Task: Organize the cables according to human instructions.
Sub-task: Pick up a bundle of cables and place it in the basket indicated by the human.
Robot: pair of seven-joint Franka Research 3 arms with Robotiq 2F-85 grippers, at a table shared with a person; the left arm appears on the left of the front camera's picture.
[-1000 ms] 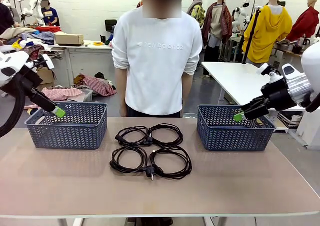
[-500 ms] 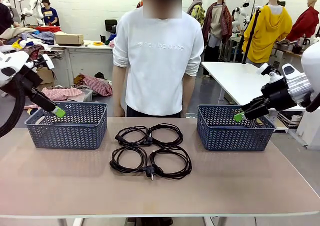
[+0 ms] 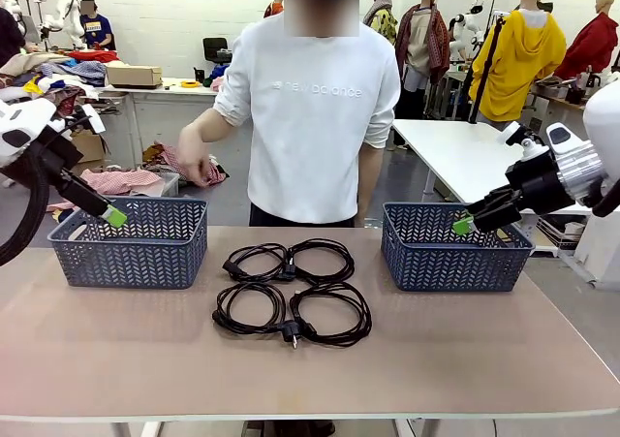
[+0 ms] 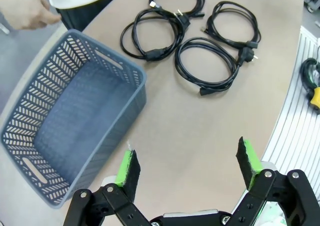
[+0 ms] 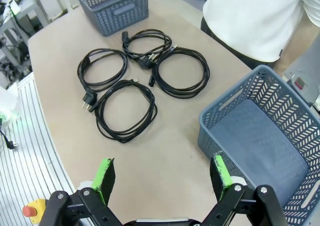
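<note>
Several coiled black cables lie in a square cluster at the table's middle, between two baskets. The human stands behind them in a white sweatshirt, one hand raised out to picture left. My left gripper hovers open over the left basket. My right gripper hovers open over the right basket. In the left wrist view the open gripper holds nothing, with the cables ahead. In the right wrist view the open gripper is likewise bare, the cables beyond it.
Both blue-grey lattice baskets look bare inside, the left basket and the right basket. The person's hand is off the table beyond the left basket. Bare tabletop stretches in front of the cables.
The person has shifted slightly toward picture right and lifted the arm on picture left out from their side. Neither robot arm nor any cable has moved.
</note>
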